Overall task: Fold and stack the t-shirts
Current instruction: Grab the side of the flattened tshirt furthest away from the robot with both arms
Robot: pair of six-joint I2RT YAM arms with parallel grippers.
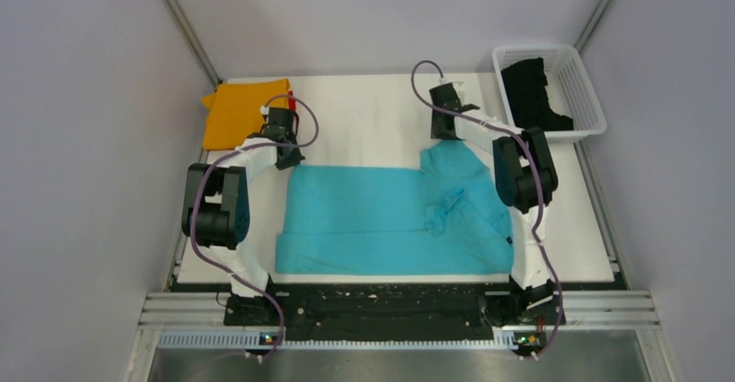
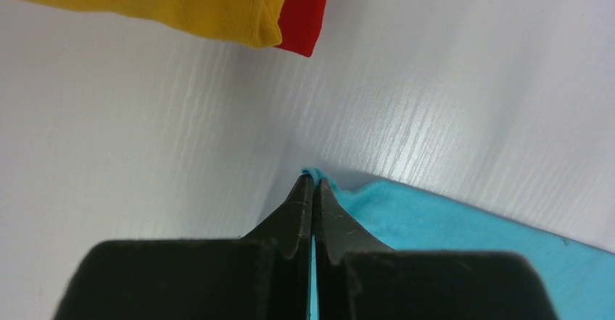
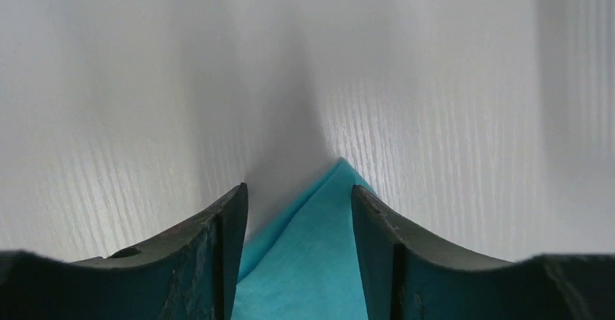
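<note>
**A:** From above, where do we stand?

**B:** The turquoise t-shirt point(image 1: 390, 217) lies spread across the near middle of the desk point(image 1: 373, 109), flat on its left half and rumpled on its right. The orange t-shirt point(image 1: 238, 109) sits folded at the far left corner, and the black t-shirt point(image 1: 530, 92) waits in the basket point(image 1: 592, 96) at far right. Our left fingers point(image 1: 289, 158) are at the shirt's far left corner and our right fingers point(image 1: 445, 131) at its far edge on the right. We judge we are taking two far points to fold the cloth over.

**A:** And room to move?

**B:** There is bare desk beyond the shirt, between the arms. The near hem runs close to the desk's near edge, so the fold should land on the shirt itself. The orange pile is just beside our left arm, which we must not sweep.

**A:** The left wrist view?

**B:** There the left fingers point(image 2: 297, 211) are clenched on the turquoise corner, and a nub of cloth pokes past the tips. Farther off, a red t-shirt point(image 2: 304, 8) edge shows beside the orange fold. We cannot tell whether it lies underneath.

**A:** The right wrist view?

**B:** The right fingers point(image 3: 228, 233) stand apart, straddling a pointed turquoise corner. Neither seems to press the cloth, so nothing is grasped yet. Beyond the corner we see only white desk, so the far side is free for a lift.
</note>
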